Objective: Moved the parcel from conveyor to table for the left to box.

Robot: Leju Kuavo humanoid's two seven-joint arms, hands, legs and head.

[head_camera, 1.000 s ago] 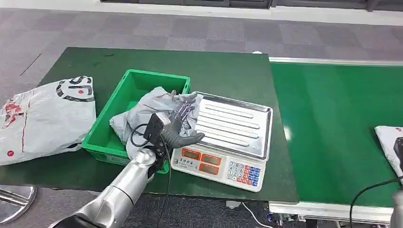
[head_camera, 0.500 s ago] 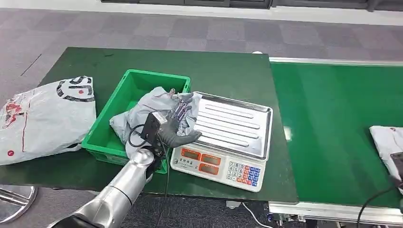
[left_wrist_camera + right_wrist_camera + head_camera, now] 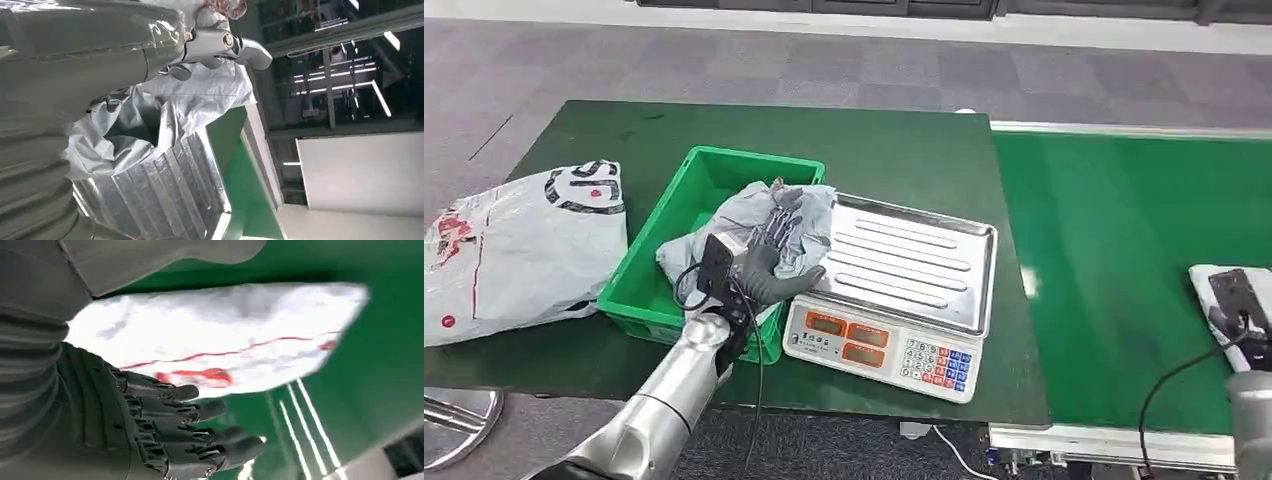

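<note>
A crumpled grey parcel (image 3: pixel 806 205) lies across the near right corner of the green bin (image 3: pixel 674 212) and the left edge of the scale (image 3: pixel 914 265). My left hand (image 3: pixel 769 262) rests on it from the near side, fingers spread over the top. In the left wrist view the grey parcel (image 3: pixel 200 100) bunches under my left hand (image 3: pixel 215 45), above the scale's ribbed steel tray (image 3: pixel 170 190). At the far right a white parcel with red print (image 3: pixel 1222 288) lies on the green conveyor (image 3: pixel 1124 250). My right hand (image 3: pixel 1242 308) hovers over it. The right wrist view shows my right hand (image 3: pixel 165 430) with fingers stretched beside the white parcel (image 3: pixel 225 335).
A large white and grey bag (image 3: pixel 524 250) lies on the dark green table (image 3: pixel 874 150) left of the bin. The scale's keypad faces the table's front edge. A cable runs from my right arm across the conveyor's near rail (image 3: pixel 1114 445).
My left hand has moved a little leftward, with the grey parcel still across the bin and the scale's left edge. The white parcel has slid left on the conveyor, and my right hand has come in over it.
</note>
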